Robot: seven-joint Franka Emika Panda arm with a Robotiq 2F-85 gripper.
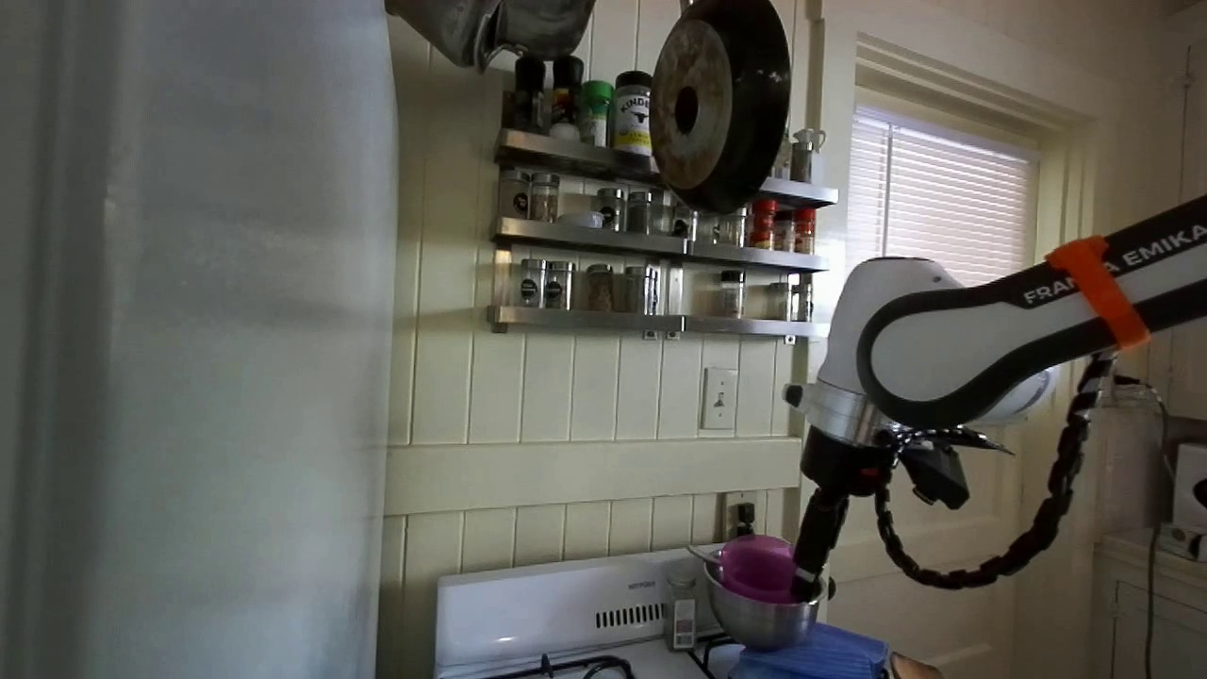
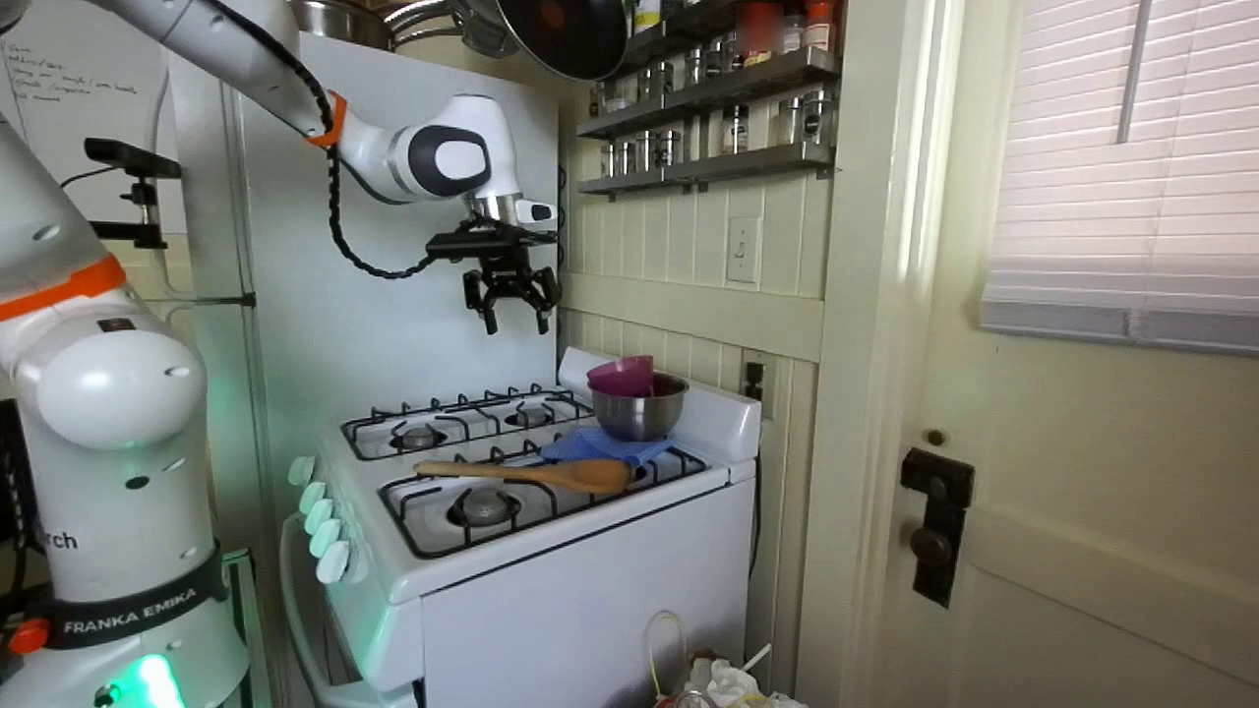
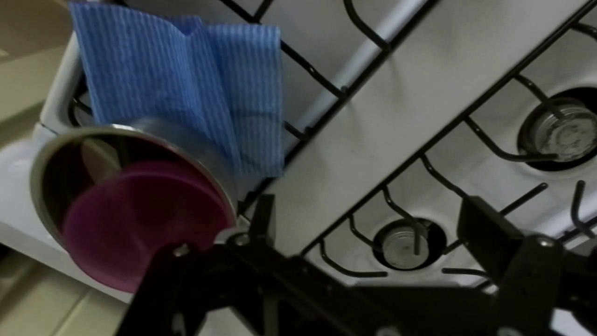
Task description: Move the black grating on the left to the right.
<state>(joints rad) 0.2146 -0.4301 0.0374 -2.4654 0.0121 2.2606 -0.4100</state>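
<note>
The black grating (image 2: 470,405) lies on the left half of the white stove in an exterior view, over two burners. Its thin bars also show in the wrist view (image 3: 424,152). Only a small part of it (image 1: 566,666) shows at the bottom edge of an exterior view. A similar grate (image 2: 556,514) lies on the right half of the stove. My gripper (image 2: 516,323) is open and empty, pointing down high above the back of the stove. In the wrist view my spread fingers (image 3: 368,205) frame a burner and bars of the left grating, well apart from them.
A steel bowl (image 2: 639,418) holding a purple pot (image 2: 622,376) stands at the back right of the stove. A blue cloth (image 2: 595,444) and a wooden spoon (image 2: 590,476) lie on the right grate. A shaker bottle (image 1: 682,613) stands by the backsplash. A fridge (image 2: 393,246) stands to the left.
</note>
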